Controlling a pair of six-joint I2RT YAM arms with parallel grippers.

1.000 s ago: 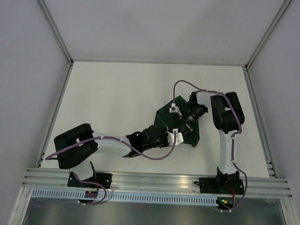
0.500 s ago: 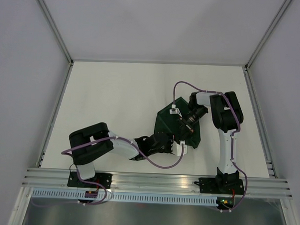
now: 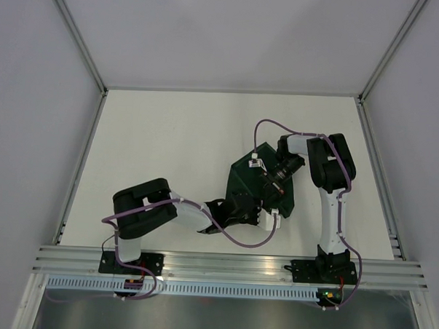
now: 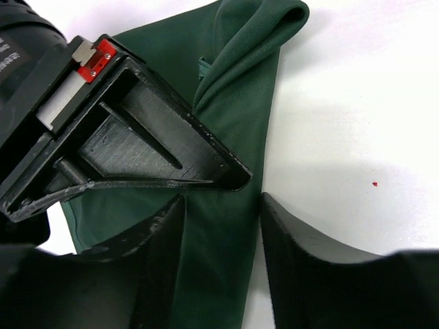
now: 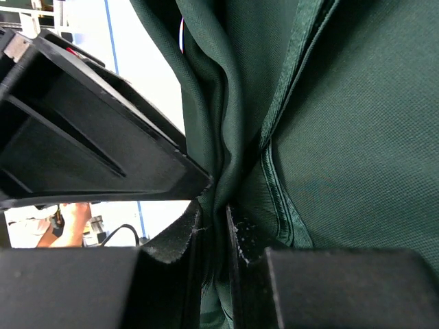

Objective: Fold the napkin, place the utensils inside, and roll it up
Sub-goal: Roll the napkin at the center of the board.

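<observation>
The dark green napkin (image 3: 242, 181) lies bunched right of the table's centre. My right gripper (image 3: 263, 178) comes down on it from the right. In the right wrist view this gripper (image 5: 214, 221) is shut on an upright fold of the napkin (image 5: 343, 123). My left gripper (image 3: 268, 215) sits at the napkin's near edge. In the left wrist view the left gripper (image 4: 223, 229) is open. A flat strip of the napkin (image 4: 236, 103) lies between its fingers (image 4: 161, 264), and the other finger rests over bare table. The utensils are out of view.
A finger of the right gripper (image 4: 151, 140) crosses the left wrist view just above the left jaws. White tabletop (image 3: 170, 133) stretches left and behind the napkin. Grey walls stand on three sides, and an aluminium rail (image 3: 230, 265) runs along the near edge.
My left arm has shifted only a little, lowering its gripper at the napkin's near edge. The right gripper has kept its hold in place.
</observation>
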